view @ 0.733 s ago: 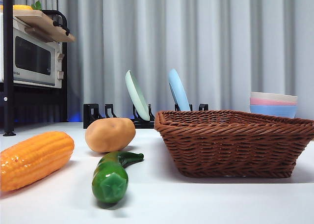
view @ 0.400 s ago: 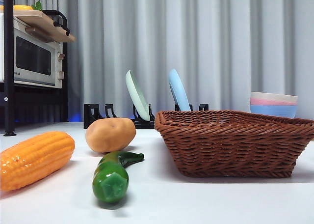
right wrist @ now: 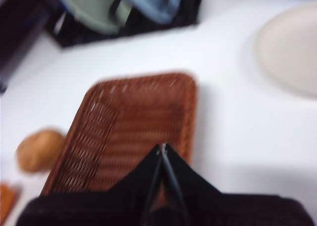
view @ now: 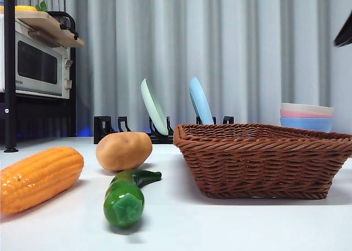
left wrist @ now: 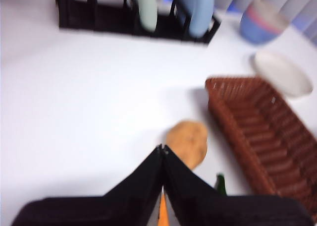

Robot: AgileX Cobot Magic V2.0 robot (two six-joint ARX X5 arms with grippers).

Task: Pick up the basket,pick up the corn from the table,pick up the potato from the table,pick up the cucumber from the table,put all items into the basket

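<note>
The basket point(view: 264, 160) sits upright on the table point(view: 220, 229), empty as far as its interior shows, with the potato point(view: 124, 151) just beside its near end, the cucumber point(view: 127, 195) in front of the potato and the corn point(view: 38, 178) further out to that side. None of the three touches the basket.

The right gripper point(right wrist: 163, 151) hangs up by the basket's right end, jaws pressed together, nothing between them. In the front view only a black tip point(view: 344, 33) shows at the top corner, so it is high above the rim. The left gripper point(left wrist: 162, 151) is likewise closed and empty, poised over the table near the potato point(left wrist: 187, 142) and apart from it.

The step in hand looks like taking the basket. To do it well, the right gripper should open first, then shift in from the right end to a side wall, so one jaw goes inside and one outside the braided rim. Wicker flexes, so a grip near the middle of a long side would probably keep the basket level. Descending with closed jaws would only push into the weave.

Behind stand a plate rack point(view: 159, 127), stacked bowls point(view: 306, 116) and a microwave point(view: 36, 64).
</note>
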